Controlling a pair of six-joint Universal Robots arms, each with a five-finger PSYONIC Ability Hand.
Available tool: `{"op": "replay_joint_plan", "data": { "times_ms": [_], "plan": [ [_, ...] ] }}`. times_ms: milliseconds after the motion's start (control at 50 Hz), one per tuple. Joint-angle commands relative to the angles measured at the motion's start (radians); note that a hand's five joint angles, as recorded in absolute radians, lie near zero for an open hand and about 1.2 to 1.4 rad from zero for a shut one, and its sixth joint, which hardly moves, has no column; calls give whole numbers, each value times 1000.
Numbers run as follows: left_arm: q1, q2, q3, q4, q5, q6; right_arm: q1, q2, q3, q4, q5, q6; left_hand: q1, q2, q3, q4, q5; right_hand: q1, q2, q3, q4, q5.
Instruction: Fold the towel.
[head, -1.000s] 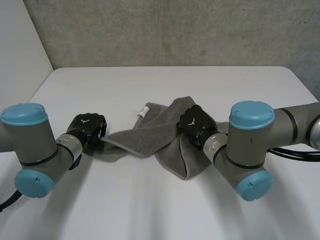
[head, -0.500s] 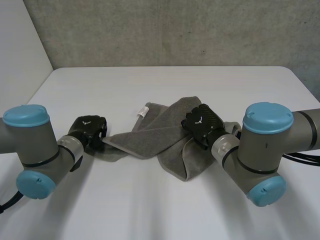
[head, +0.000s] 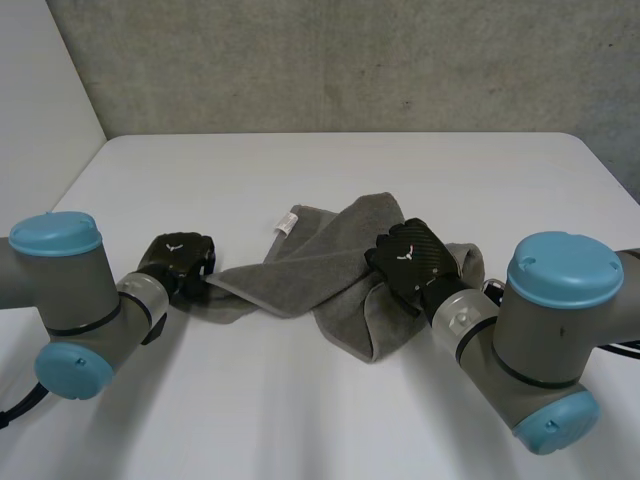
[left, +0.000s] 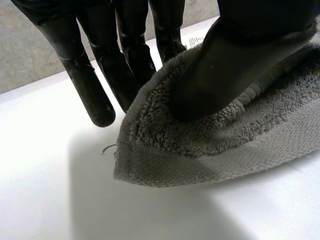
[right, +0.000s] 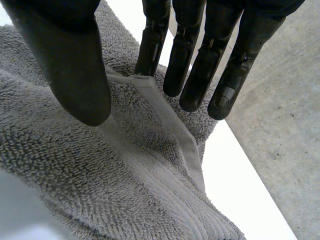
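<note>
A grey towel (head: 320, 262) lies bunched and twisted across the middle of the white table (head: 300, 170), with a white label (head: 287, 222) at its far edge. My left hand (head: 178, 262) is at the towel's left end. In the left wrist view its thumb (left: 240, 60) presses down on the towel's corner (left: 200, 145) while the fingers (left: 90, 85) reach behind it, pinching the cloth. My right hand (head: 412, 262) rests over the towel's right part. There its thumb (right: 75, 65) and straight fingers (right: 190, 55) stand apart around a raised hemmed edge of towel (right: 100, 170).
A grey concrete wall (head: 350, 60) rises behind the table's far edge. Bare white table surface lies in front of the towel and beyond it. Both forearms come in from the near corners.
My left hand's fingers have closed on the towel's left corner. The right arm has swung rightward and nearer, and its hand has slid a little right along the towel.
</note>
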Motion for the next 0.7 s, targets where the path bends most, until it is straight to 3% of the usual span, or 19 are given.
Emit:
{"op": "replay_joint_plan", "data": {
  "times_ms": [20,360,700],
  "plan": [
    [0,2,-9,0,0,0,-3,-13,60,-52,0,2,-21,-18,-6,-11,-34,-2,-24,-18,-24,-4],
    [0,0,-12,8,3,0,-12,6,83,-136,-2,2,-19,-16,-3,-8,-31,1,-22,-15,-21,-1],
    [-9,-18,-11,12,5,-3,14,154,-38,-196,6,2,-60,-57,-44,-49,-72,27,5,11,6,26]
  ]
}}
